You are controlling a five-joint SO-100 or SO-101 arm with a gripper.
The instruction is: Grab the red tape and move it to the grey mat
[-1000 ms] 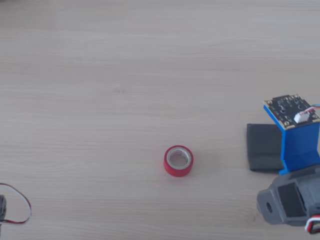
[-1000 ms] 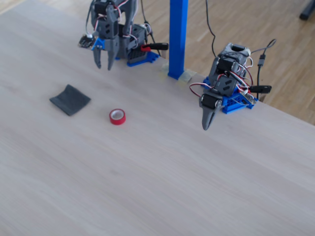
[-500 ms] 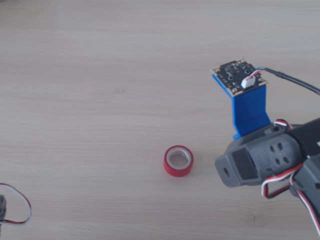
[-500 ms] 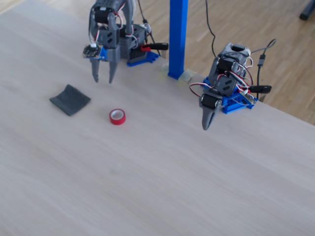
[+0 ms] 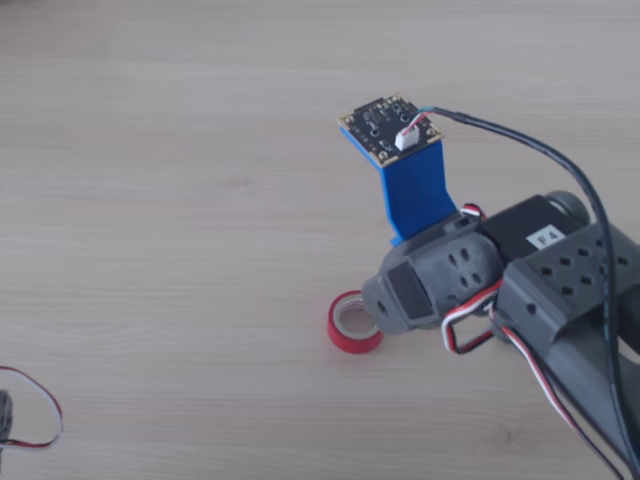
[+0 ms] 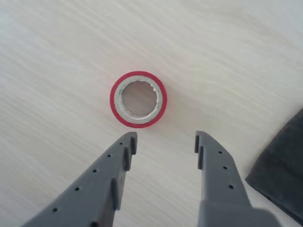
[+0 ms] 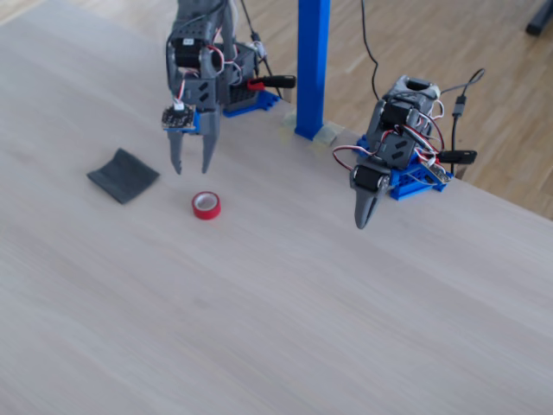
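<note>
Wrist view, red tape [image 6: 138, 99] lying flat (whitish core), untouched

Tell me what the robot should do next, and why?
Probably move the gripper forward a little and lower it over the red tape. In the wrist view its jaws are open, wide enough for the roll, but the tape lies just past the fingertips, untouched, flat on the table. The grey mat waits nearby.

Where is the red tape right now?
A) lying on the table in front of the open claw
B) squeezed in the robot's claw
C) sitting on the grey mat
A: in the wrist view the red tape lies flat on the table, just beyond the open gripper, touching neither finger.
</note>
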